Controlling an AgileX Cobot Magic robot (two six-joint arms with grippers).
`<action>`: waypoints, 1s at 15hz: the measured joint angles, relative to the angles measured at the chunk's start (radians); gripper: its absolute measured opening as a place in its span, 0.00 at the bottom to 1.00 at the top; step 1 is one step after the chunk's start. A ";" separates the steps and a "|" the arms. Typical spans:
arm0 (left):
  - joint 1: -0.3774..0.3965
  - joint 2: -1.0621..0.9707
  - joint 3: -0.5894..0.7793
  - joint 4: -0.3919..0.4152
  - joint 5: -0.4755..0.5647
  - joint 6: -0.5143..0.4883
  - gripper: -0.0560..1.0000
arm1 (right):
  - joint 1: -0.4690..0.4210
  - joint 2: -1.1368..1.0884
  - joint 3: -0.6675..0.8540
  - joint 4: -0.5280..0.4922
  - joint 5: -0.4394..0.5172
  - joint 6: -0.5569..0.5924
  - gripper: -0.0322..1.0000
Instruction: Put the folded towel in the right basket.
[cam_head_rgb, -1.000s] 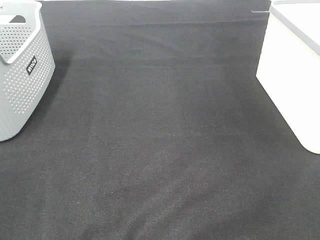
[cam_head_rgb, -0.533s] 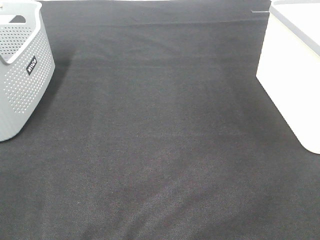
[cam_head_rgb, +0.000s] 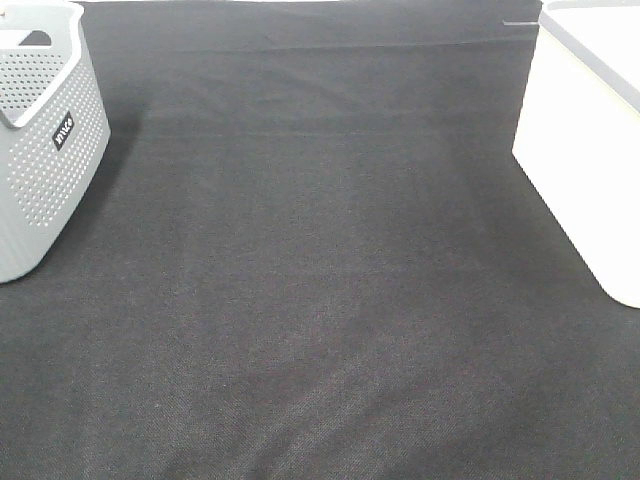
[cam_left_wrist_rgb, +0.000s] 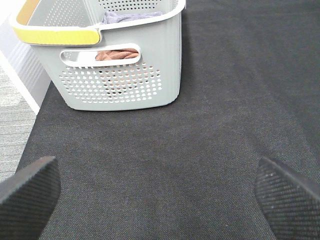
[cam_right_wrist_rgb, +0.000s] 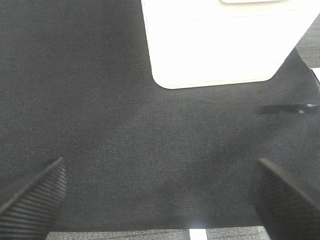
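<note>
The right basket (cam_head_rgb: 590, 130) is white and stands at the right edge of the dark table; it also shows in the right wrist view (cam_right_wrist_rgb: 225, 40). A grey perforated basket (cam_head_rgb: 45, 140) stands at the left edge; in the left wrist view (cam_left_wrist_rgb: 120, 65) it holds folded cloth, a purple-grey towel (cam_left_wrist_rgb: 131, 17) on top and a brownish one (cam_left_wrist_rgb: 116, 54) seen through the handle slot. My left gripper (cam_left_wrist_rgb: 160, 200) is open and empty, short of the grey basket. My right gripper (cam_right_wrist_rgb: 160, 200) is open and empty, short of the white basket. Neither arm shows in the exterior view.
A dark cloth (cam_head_rgb: 320, 280) covers the table between the two baskets. The table's edge and a grey floor (cam_left_wrist_rgb: 15, 105) show beside the grey basket. A floor strip shows at the table's near edge (cam_right_wrist_rgb: 200, 234).
</note>
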 joint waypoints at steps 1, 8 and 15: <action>0.000 0.000 0.000 0.000 0.000 0.000 0.99 | 0.000 0.000 0.000 0.000 0.000 0.000 0.96; 0.000 0.000 0.000 0.002 0.000 0.000 0.99 | -0.002 0.000 0.000 0.001 0.000 0.000 0.96; 0.000 0.000 0.000 0.002 0.000 0.000 0.99 | -0.002 0.000 0.000 0.001 0.000 0.000 0.96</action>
